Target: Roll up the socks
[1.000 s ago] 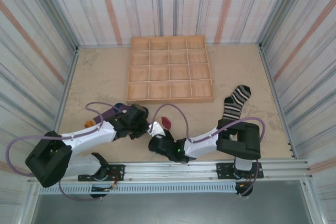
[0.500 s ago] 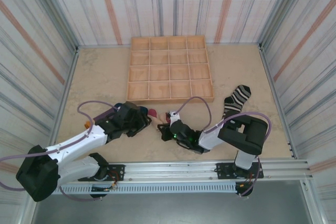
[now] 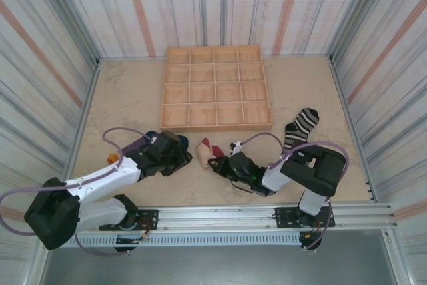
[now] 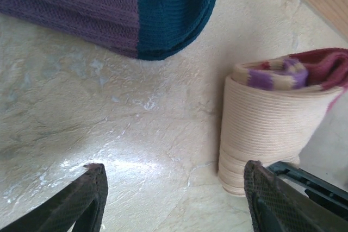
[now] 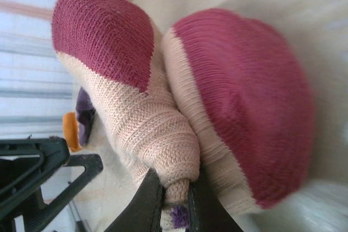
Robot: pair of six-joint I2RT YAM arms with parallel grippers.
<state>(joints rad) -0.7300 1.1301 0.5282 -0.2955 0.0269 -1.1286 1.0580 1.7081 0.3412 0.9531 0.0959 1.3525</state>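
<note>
The left gripper (image 4: 174,167) is seen spread wide, low over the worktop (image 3: 133,91), w/ nothing btwn its jaws; bare surface is framed by the two dark fingers (image 4: 87,202). Its right-hand finger is placed just beside the lower end of the peach sock (image 4: 269,129), but contact cannot be told. That sock is found rolled into a short bundle lying on the worktop at centre, btwn the two grippers, w/ dark-red fabric and a purple-and-peach striped bit shown at its end. The right gripper (image 5: 173,180) is pressed nearly together, and a fold of peach fabric at the edge of the roll is pinched in it; two dark-red patches of the sock are bulged out beyond the jaws in the right wrist view. The purple sock (image 4: 70,4), w/ teal toe, is laid flat beside the left gripper, apart from the roll and partly covered by the left arm in the top view. The striped sock (image 3: 299,128) is laid unrolled at the right, near the front right corner of the wooden tray (image 3: 217,89), well apart from both grippers.
</note>
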